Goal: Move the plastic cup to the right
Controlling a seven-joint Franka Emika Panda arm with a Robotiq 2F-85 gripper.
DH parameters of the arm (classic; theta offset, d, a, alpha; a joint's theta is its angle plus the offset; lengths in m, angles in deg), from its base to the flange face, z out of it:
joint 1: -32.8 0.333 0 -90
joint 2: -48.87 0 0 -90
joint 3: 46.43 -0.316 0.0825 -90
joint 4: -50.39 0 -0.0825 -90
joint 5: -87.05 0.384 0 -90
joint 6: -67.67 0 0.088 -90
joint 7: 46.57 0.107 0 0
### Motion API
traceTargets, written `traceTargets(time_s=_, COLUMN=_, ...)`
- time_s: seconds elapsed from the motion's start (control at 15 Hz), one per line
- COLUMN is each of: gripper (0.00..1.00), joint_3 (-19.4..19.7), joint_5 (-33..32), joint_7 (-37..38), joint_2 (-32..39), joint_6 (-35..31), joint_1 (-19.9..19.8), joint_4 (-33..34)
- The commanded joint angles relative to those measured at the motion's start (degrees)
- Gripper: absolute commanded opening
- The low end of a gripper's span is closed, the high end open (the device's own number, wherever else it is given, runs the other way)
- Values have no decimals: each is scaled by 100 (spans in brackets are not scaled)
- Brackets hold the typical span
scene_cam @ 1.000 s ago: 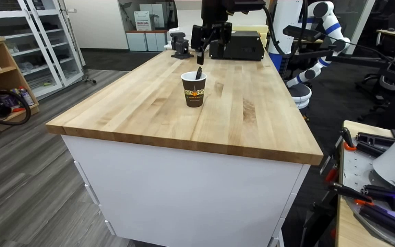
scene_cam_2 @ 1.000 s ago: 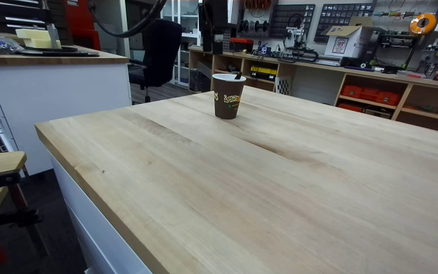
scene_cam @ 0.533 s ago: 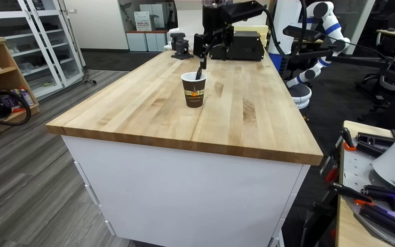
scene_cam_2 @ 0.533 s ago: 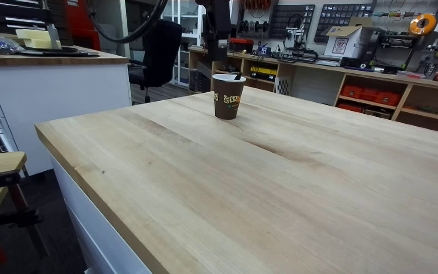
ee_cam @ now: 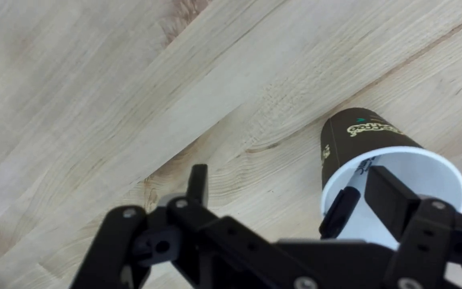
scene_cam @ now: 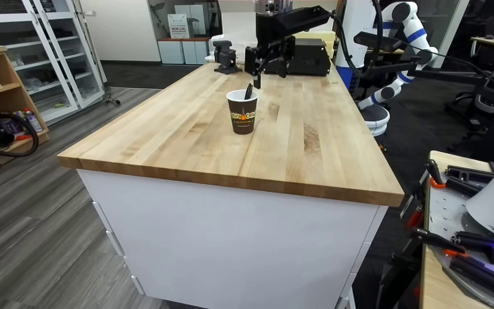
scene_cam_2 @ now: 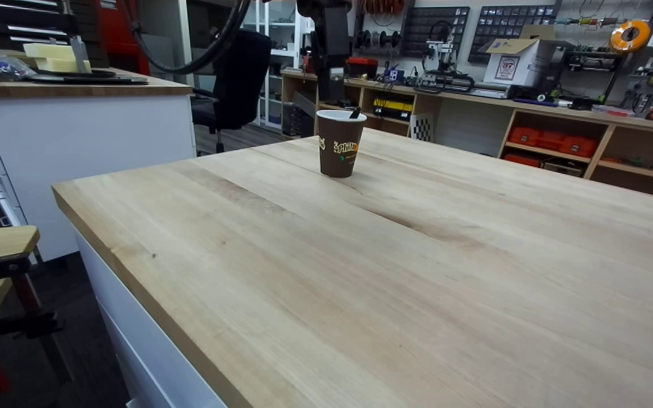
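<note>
In the wrist view, the lower and right edges cut off the black two-fingered gripper (ee_cam: 288, 176), which also covers a part of the white interior of the tapered dark-brown plastic cup (ee_cam: 349, 140), whose wall hides, in both exterior views, the lower portion of the slim black stick (scene_cam: 248, 91).

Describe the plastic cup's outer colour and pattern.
The plastic cup is dark brown, printed mainly in yellow; clearest in an exterior view.
</note>
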State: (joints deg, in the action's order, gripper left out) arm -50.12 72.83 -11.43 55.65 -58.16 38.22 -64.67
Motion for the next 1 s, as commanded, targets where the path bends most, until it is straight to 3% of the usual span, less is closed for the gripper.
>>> traceTargets(time_s=0.0, gripper=100, joint_3=235, joint_5=-363, joint_7=328, joint_2=218, joint_6=-102, joint_1=-20, joint_4=278)
traceTargets(time_s=0.2, gripper=100, joint_3=406, joint_5=-538, joint_7=421, joint_2=412, joint_6=-131, joint_1=-37, joint_4=687)
traceTargets(time_s=0.73, gripper=100, joint_3=251, joint_5=877, joint_7=-259, joint_2=879, joint_6=-251, joint_1=-8, joint_4=1572)
traceTargets(time_s=0.93, gripper=100, joint_3=278, joint_5=953, joint_7=-283, joint_2=1012, joint_6=-118, joint_1=50, joint_4=1742)
